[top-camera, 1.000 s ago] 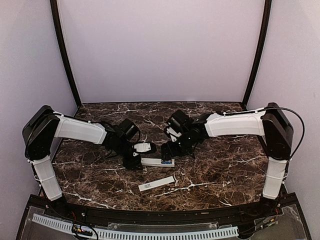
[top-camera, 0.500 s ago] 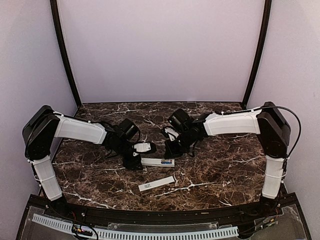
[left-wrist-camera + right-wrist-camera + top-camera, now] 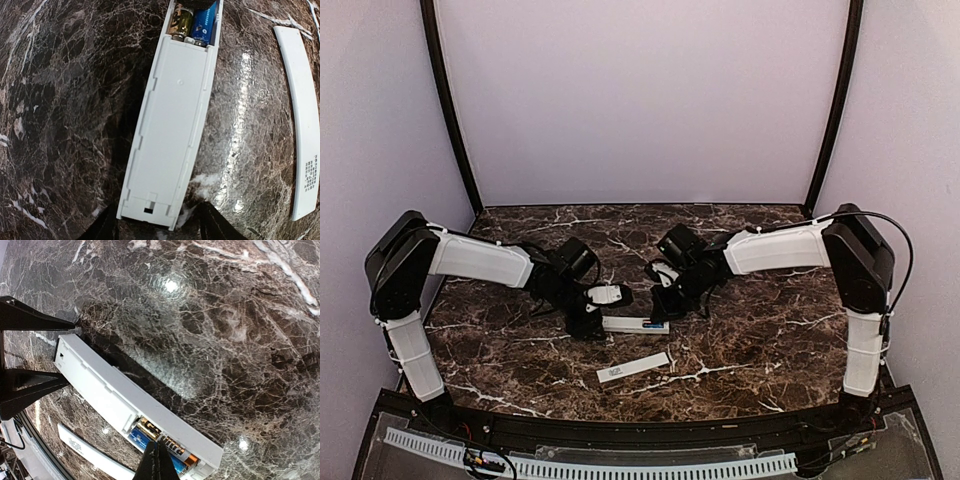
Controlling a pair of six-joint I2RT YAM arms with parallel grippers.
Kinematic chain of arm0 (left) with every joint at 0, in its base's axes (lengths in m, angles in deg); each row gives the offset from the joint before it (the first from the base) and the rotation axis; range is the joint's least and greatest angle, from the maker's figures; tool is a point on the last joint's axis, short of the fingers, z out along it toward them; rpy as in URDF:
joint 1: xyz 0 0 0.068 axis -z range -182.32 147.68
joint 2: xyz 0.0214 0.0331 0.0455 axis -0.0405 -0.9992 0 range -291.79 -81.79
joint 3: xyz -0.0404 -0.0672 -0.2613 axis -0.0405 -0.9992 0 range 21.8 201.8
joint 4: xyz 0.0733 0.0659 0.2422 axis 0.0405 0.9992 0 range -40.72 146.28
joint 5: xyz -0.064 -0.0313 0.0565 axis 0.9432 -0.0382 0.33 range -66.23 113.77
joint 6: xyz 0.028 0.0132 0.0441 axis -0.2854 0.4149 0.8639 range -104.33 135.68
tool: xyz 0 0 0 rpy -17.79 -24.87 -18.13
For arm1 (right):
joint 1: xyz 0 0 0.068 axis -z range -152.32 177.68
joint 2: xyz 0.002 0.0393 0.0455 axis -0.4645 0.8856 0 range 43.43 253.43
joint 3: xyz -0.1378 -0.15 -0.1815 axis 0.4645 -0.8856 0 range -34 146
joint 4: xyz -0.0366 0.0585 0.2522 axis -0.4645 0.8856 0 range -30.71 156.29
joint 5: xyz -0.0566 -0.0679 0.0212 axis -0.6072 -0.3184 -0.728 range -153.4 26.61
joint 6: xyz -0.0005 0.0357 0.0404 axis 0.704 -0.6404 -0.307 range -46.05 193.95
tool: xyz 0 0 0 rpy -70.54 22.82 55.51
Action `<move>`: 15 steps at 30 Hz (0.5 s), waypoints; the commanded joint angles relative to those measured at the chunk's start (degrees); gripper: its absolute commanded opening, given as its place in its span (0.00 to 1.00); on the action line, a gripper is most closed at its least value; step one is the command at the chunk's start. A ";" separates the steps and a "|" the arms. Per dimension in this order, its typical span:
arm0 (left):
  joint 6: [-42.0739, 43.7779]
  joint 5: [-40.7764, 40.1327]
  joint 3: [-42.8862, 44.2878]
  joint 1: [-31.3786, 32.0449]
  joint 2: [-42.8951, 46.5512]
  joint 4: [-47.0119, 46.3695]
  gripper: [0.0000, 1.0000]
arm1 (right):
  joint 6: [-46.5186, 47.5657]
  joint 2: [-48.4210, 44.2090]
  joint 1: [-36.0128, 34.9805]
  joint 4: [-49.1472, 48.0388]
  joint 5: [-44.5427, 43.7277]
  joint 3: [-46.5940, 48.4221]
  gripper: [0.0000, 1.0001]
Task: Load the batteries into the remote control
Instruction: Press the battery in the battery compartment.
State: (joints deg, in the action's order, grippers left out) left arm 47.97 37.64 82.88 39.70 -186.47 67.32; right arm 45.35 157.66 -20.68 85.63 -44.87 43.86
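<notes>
The left gripper (image 3: pixel 152 225) stands part open around the end of the remote control (image 3: pixel 172 125). The right gripper (image 3: pixel 159 462), pressed together, pokes the batteries (image 3: pixel 165 447) down into the remote's slot.

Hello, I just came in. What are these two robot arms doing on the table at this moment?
They are loading batteries into a remote control that lies on the marble table. The left gripper stands part open around one end of the remote, a finger on each side. At the other end the slot is open, with two batteries side by side in it. The right gripper is shut, its tip right over those batteries, perhaps pressing them in. A flat white strip, maybe the cover, lies apart, nearer the arm bases.
</notes>
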 commanded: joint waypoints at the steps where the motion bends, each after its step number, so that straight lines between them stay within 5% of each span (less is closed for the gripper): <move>1: -1.28 1.12 2.08 -0.03 0.52 3.62 0.55 | 0.92 0.26 0.30 0.55 0.19 0.92 0.00; 7: -3.71 -1.51 3.41 -0.02 5.63 3.70 0.58 | 9.00 -5.73 -0.20 -3.72 3.72 0.46 0.02; 12: -10.98 -6.75 6.68 -1.13 11.41 6.00 0.65 | 25.44 -10.95 -3.89 -6.12 7.92 -1.83 0.50; 15: -16.78 -8.45 10.40 -3.35 13.70 8.99 0.71 | 34.80 -10.28 -6.72 -1.16 6.18 0.27 0.64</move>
State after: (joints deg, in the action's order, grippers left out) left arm 39.95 32.98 88.72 38.94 -178.02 71.95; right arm 64.52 148.11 -23.48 82.29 -39.71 42.86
